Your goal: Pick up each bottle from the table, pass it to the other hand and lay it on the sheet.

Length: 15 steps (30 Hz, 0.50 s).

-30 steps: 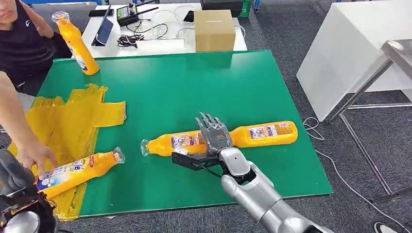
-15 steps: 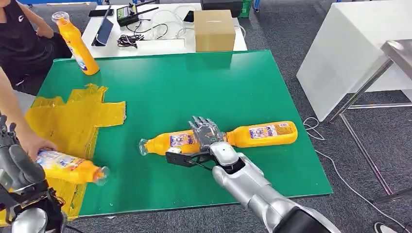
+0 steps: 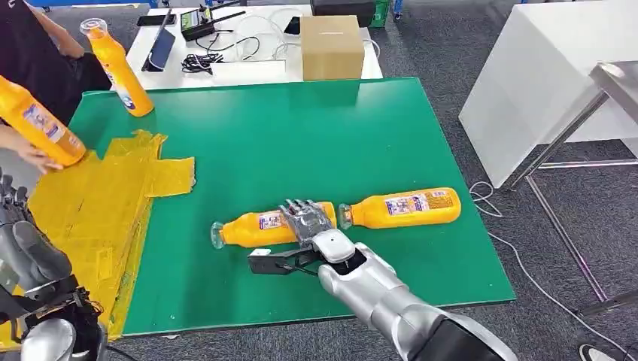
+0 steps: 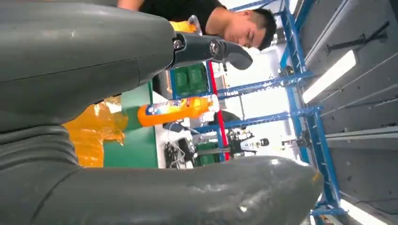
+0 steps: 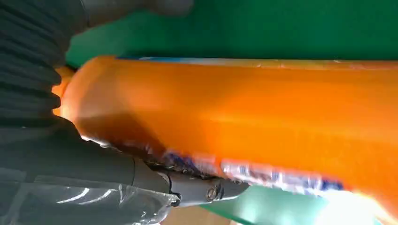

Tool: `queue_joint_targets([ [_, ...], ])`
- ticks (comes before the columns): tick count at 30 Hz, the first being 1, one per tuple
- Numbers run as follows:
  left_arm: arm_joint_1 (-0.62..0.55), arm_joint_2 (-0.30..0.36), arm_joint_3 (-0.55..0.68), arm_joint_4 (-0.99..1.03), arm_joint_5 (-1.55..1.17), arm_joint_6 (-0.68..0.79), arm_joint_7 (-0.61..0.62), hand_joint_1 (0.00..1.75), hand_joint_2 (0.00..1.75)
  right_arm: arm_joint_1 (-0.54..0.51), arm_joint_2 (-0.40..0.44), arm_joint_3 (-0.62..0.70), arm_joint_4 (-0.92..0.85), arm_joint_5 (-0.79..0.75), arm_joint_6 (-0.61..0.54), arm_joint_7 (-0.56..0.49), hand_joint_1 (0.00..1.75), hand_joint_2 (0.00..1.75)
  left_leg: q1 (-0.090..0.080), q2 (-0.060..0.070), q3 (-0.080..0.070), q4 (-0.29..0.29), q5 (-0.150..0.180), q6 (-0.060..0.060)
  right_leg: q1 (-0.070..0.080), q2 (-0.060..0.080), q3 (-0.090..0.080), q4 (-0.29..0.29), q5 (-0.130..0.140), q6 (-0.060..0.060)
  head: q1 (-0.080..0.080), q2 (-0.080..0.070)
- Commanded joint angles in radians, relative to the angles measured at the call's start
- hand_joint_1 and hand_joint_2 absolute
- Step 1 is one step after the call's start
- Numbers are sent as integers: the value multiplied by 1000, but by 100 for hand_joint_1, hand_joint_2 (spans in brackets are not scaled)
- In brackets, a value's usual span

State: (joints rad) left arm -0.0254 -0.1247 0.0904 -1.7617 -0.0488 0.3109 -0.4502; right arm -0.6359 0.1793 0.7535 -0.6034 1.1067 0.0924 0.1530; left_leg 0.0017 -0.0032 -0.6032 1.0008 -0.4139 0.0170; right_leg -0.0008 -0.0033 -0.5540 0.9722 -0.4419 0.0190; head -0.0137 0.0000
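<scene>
An orange bottle (image 3: 252, 229) lies on the green table (image 3: 301, 135) near its front edge. My right hand (image 3: 306, 223) rests over its body, fingers draped across the far side and the thumb (image 3: 265, 263) spread apart on the near side. In the right wrist view the bottle (image 5: 244, 112) lies against the hand (image 5: 42, 117). A second orange bottle (image 3: 402, 208) lies just to the right. A third bottle (image 3: 119, 71) stands at the far left corner. The crumpled yellow sheet (image 3: 98, 195) covers the table's left side. My left hand (image 3: 30, 263) hovers empty, fingers apart, at the sheet's near edge.
A person at the far left holds another orange bottle (image 3: 39, 124) above the sheet. Behind the table stand a cardboard box (image 3: 331, 47) and a white desk with cables (image 3: 218, 53). A white cabinet (image 3: 542, 75) stands to the right.
The person lifted the bottle off the sheet and raised it to the far left. My right hand slid left along the lying bottle, nudging it slightly left.
</scene>
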Motion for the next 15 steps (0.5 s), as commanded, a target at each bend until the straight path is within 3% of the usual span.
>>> queue_joint_targets([
  [1, -14, 22, 2, 39, 9, 23, 25, 0, 0, -46, 11, 119, 156, 24, 68, 72, 175, 175, 1, 0, 4, -1, 0, -1, 1, 0, 4, -2, 0, 0, 0, 0],
  [15, -42, 24, 10, 25, 19, 17, 25, 0, 0, -63, 14, 142, 86, 41, 118, 102, 175, 175, 0, -1, 5, 0, 0, -1, 0, -1, 6, -1, 0, 0, 0, 0],
])
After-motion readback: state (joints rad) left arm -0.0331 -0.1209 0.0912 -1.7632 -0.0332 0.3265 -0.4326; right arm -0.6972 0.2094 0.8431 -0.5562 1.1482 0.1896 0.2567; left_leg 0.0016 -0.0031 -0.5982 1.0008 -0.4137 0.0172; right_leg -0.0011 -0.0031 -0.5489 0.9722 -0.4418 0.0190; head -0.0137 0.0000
